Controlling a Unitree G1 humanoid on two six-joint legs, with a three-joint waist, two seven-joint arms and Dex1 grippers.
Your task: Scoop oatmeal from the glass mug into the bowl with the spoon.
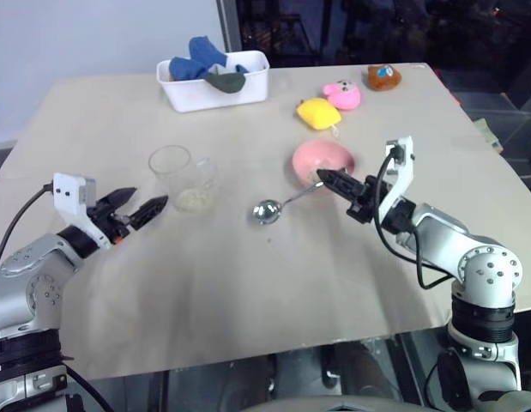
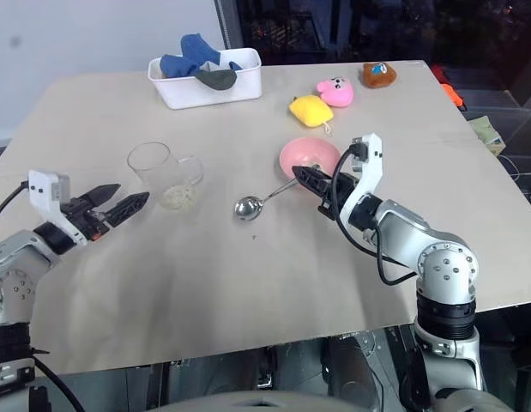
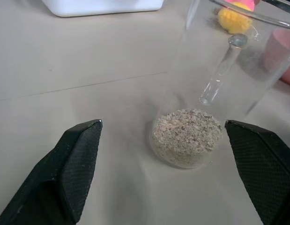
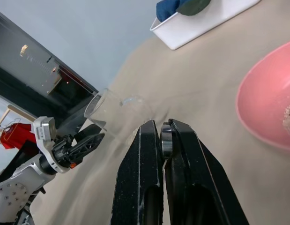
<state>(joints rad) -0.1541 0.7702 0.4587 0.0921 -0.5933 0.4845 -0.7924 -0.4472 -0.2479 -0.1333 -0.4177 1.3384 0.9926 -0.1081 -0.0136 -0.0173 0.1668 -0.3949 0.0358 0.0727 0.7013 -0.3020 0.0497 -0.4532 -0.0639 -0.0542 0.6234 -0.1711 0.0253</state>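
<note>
The left end effector [image 1: 135,209] stands wide open just short of the glass mug [image 1: 176,173], which sits straight ahead of its tips with oatmeal [image 3: 186,135] in its bottom, likely so the mug can be steadied. The right end effector [image 1: 334,179] is clamped on the spoon [image 1: 282,204] handle, its round end out ahead near the surface [image 1: 248,292]. The bowl [image 1: 321,160] lies just beside and beyond those fingers, handy for tipping
</note>
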